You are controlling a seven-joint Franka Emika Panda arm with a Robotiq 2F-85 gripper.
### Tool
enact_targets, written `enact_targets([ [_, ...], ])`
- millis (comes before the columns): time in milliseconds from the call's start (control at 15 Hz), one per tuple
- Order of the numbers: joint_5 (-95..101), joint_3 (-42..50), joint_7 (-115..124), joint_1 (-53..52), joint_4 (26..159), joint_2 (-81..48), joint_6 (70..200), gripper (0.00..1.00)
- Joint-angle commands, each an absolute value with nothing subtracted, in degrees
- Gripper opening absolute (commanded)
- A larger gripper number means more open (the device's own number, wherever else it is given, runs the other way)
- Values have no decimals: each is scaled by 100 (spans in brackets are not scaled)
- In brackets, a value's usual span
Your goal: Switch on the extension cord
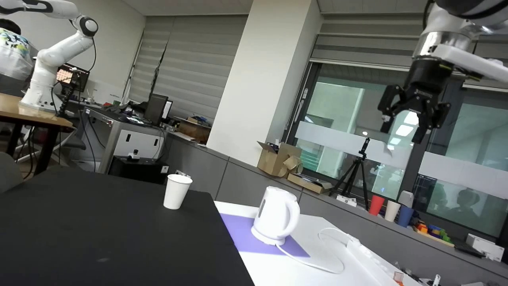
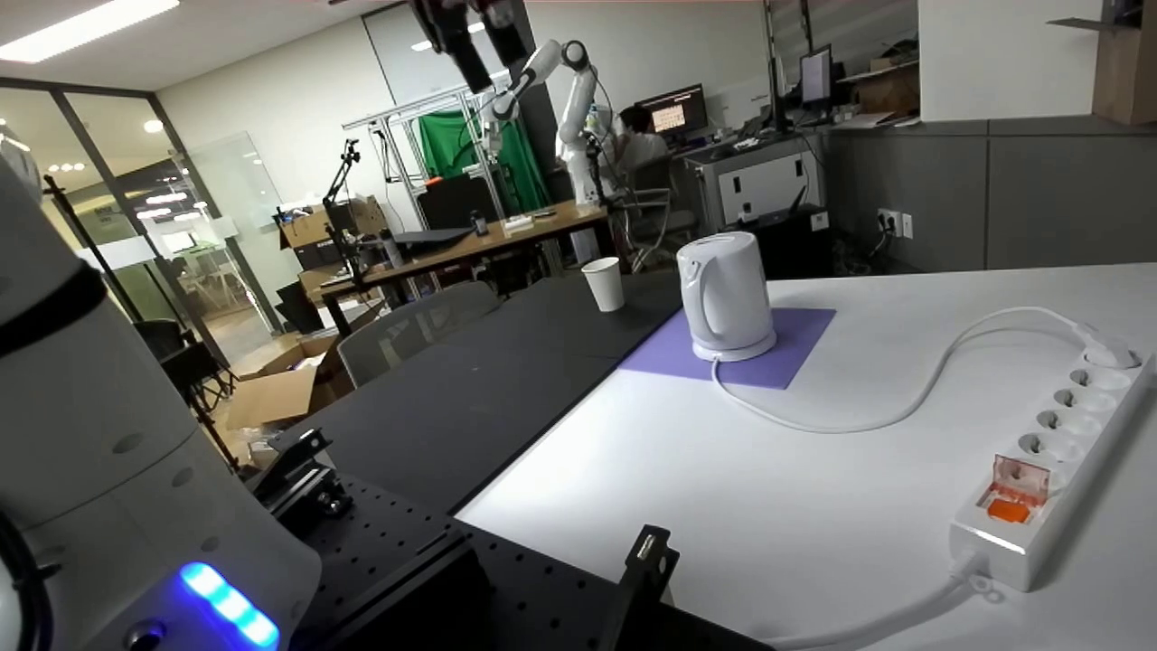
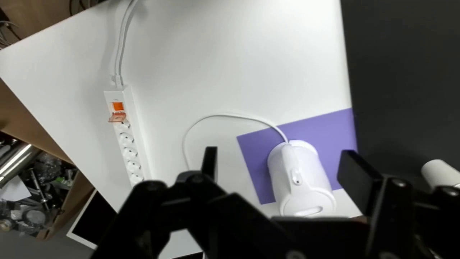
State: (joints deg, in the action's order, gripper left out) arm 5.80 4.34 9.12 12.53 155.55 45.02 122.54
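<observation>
Positions referred to the white kettle (image 3: pixel 316 172). Black gripper (image 1: pixel 401 132) raised higher than the kettle and well apart from it; same reading in both exterior views. Its fingers (image 3: pixel 209 162) point downward and stand wide apart; in the wrist view the kettle appears below, framed in the gap, one finger on either side of it. Wrist (image 1: pixel 442 41), silver-coloured, directly above the gripper, joined by a black coupling (image 1: pixel 430 73); both higher than the kettle. White arm (image 2: pixel 117 434) on the picture-left side of the kettle in an exterior view, nearer that camera. Blue light strip (image 2: pixel 230 604) lit low on it.
</observation>
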Motion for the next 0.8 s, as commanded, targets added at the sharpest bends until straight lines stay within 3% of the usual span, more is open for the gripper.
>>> enact_targets([
  [0, 692, 1039, 592, 1733, 15748, 4117, 13026, 55],
  [533, 1201, 1387, -83, 2269, 15047, 2533, 13578, 2],
  [600, 1043, 1429, -123, 2184, 15437, 2996, 13638, 17],
  [733, 1125, 1441, -112, 2209, 15247, 2701, 13624, 5],
])
